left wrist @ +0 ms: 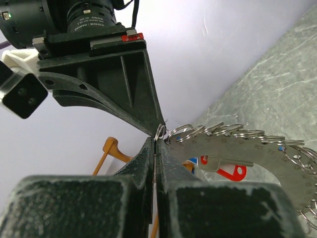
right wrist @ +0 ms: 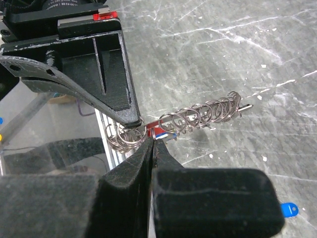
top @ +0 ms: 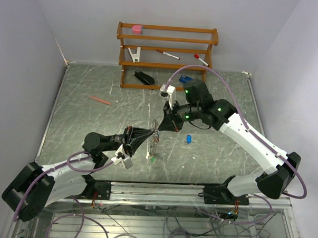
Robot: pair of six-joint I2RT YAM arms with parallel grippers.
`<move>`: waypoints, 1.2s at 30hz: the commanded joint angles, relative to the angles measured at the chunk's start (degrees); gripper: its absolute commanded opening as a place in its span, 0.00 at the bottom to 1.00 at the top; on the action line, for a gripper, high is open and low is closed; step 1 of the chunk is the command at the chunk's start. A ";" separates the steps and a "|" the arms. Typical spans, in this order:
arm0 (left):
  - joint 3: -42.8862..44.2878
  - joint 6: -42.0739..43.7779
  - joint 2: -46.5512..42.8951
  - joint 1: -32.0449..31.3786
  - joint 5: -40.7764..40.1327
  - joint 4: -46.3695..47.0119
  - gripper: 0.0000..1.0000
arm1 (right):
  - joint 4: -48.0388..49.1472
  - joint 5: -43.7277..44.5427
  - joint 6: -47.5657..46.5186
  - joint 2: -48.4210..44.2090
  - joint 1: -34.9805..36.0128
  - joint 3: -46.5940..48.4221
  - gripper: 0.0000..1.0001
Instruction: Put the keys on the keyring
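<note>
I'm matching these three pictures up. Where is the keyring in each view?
Top external: keyring at centre.
Left wrist: keyring lower right, flat face showing.
Right wrist: keyring mid-frame, edge-on.
Shared landmark: left gripper, shut on its edge.

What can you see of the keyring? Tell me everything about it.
The keyring looks like a flat silvery metal plate with a curved edge, punched with small numbered holes that carry little wire split rings. A red tag shows behind it. It stands on edge over the middle of the table. The left gripper and right gripper both pinch its rim at one spot, tips almost meeting. Whether it rests on the table I cannot tell.
</note>
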 commanded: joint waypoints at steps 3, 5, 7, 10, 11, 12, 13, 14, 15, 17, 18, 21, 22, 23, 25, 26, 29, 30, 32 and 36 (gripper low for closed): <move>2.67 1.03 -0.02 -0.35 -1.09 8.96 0.07 | 0.61 0.42 0.68 -0.14 0.62 -0.42 0.00; 2.67 1.43 0.17 -0.32 -0.90 8.96 0.07 | 0.72 0.47 0.80 -0.25 0.67 -0.37 0.00; 2.67 1.46 0.27 -0.32 -0.79 8.99 0.07 | 0.63 0.66 0.82 -0.38 0.79 -0.21 0.00; 2.73 1.69 0.14 -0.35 -0.55 8.63 0.07 | 0.64 0.68 0.87 -0.43 0.79 -0.02 0.00; 2.75 1.81 0.16 -0.32 -0.55 8.51 0.07 | 0.58 0.69 0.90 -0.43 0.80 0.06 0.00; 2.75 1.96 0.18 -0.33 -0.52 8.39 0.07 | 0.62 0.62 0.98 -0.32 0.78 0.14 0.00; 2.75 2.06 0.19 -0.27 -0.59 8.27 0.07 | 0.52 0.60 0.92 -0.34 0.75 0.23 0.00; 2.75 2.03 0.21 -0.34 -0.62 8.19 0.07 | 0.47 0.66 0.91 -0.38 0.81 0.24 0.00; 2.75 2.15 0.20 -0.39 -0.61 8.10 0.07 | 0.46 0.75 0.99 -0.47 0.83 0.22 0.00; 2.59 2.13 0.19 -0.30 -0.69 8.14 0.07 | 0.21 1.05 0.92 -0.59 0.88 0.24 0.00; 2.58 2.22 0.12 -0.39 -0.72 8.13 0.07 | 0.01 1.09 0.87 -0.68 0.80 0.29 0.00; 2.49 2.27 -0.13 -0.33 -0.73 7.96 0.07 | -0.74 2.44 0.53 -0.87 0.87 0.70 0.00; 2.49 2.27 -0.24 -0.38 -0.70 7.83 0.07 | -1.17 3.29 0.41 -0.81 0.82 0.88 0.00; 2.49 2.15 -0.37 -0.37 -0.71 7.77 0.07 | -1.77 4.05 0.28 -0.78 0.81 1.06 0.00; 2.49 2.16 -0.81 -0.33 -0.67 7.41 0.07 | -2.55 5.31 -0.20 -0.69 0.79 1.50 0.00; 2.49 2.26 -0.98 -0.32 -0.62 7.09 0.07 | -2.79 5.76 -0.23 -0.75 0.82 1.59 0.00; 2.40 2.60 -1.26 -0.34 -0.52 6.44 0.07 | -3.04 6.55 -0.25 -1.19 0.90 2.27 0.00; 2.33 2.54 -1.25 -0.39 -0.53 6.52 0.07 | -3.24 6.74 -0.24 -1.24 0.83 2.56 0.00; 2.16 2.69 -1.09 -0.36 -0.44 6.72 0.07 | -3.37 6.96 -0.23 -1.44 0.80 3.10 0.00; 2.23 3.02 -0.88 -0.32 0.02 6.36 0.07 | -4.05 8.06 -0.26 -1.65 0.77 4.11 0.00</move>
